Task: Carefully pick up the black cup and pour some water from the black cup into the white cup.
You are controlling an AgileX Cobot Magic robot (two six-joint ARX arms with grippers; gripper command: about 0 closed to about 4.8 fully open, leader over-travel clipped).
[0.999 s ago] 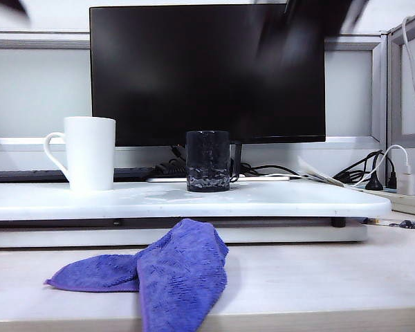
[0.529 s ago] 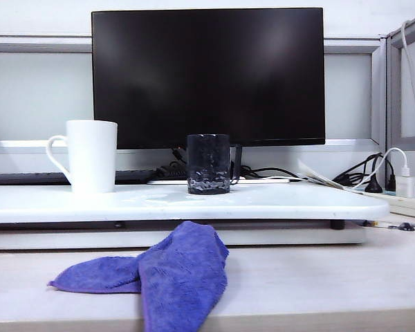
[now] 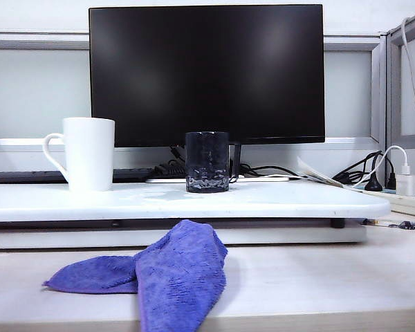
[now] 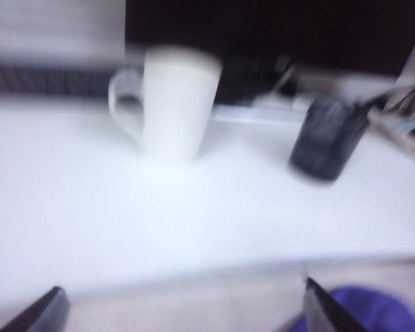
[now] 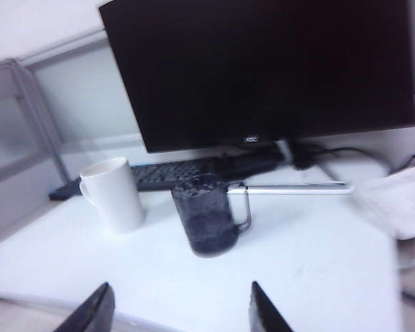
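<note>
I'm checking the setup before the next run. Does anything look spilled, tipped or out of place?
Both the white cup and black cup stand upright, apart. A faint wet-looking sheen lies on the white board before the black cup. A purple cloth lies crumpled, overhanging the table's front edge.

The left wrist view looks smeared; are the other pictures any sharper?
Left wrist view: white cup and black cup heavily blurred, left gripper open. Right wrist view: mildly soft, right gripper open. Exterior view: sharp, no arms visible.
</note>
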